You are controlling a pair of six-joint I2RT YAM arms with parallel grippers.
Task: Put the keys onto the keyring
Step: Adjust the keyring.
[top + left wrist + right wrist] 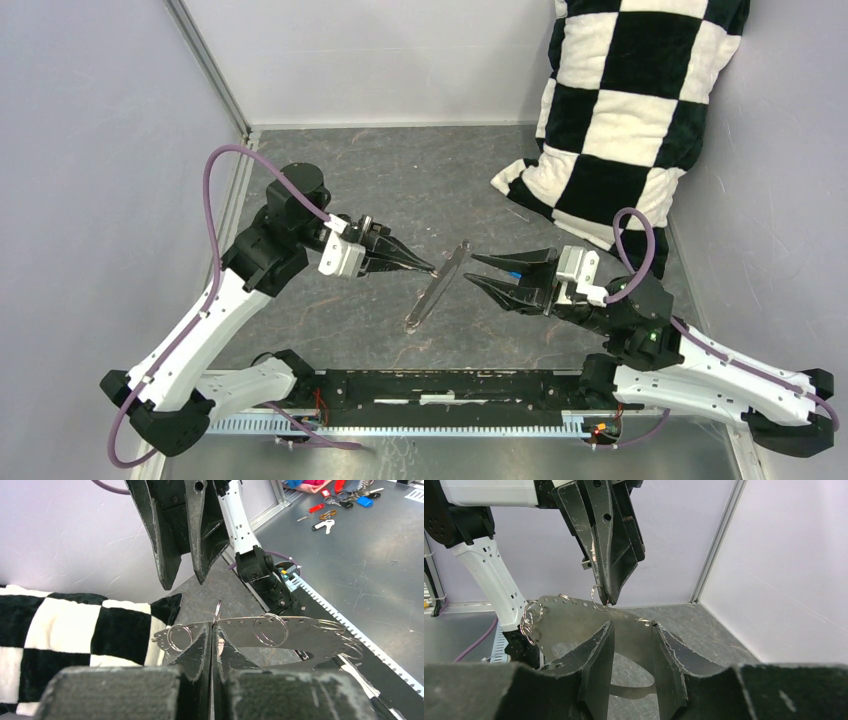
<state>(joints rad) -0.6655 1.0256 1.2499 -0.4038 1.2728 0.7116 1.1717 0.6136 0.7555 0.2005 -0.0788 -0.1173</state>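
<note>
The keyring (432, 290) hangs in the air from my left gripper, well above the table; from above it looks like a thin rod. The wrist views show it as a flat grey metal hoop (305, 635) with small holes along its rim, carrying small split rings (270, 629). My left gripper (430, 269) is shut on one small split ring (597, 596) at the hoop's upper rim. My right gripper (470, 268) faces it from the right with its jaws apart, just short of the hoop (569, 617). Nothing shows between its fingers (599, 650). From above, a blue speck (512, 270) sits between those fingers; whether it is a key I cannot tell.
A black-and-white checked cushion (625, 110) leans in the back right corner. Walls close off the left, back and right sides. Several coloured keys (325, 517) lie on a grey surface beyond the arm bases.
</note>
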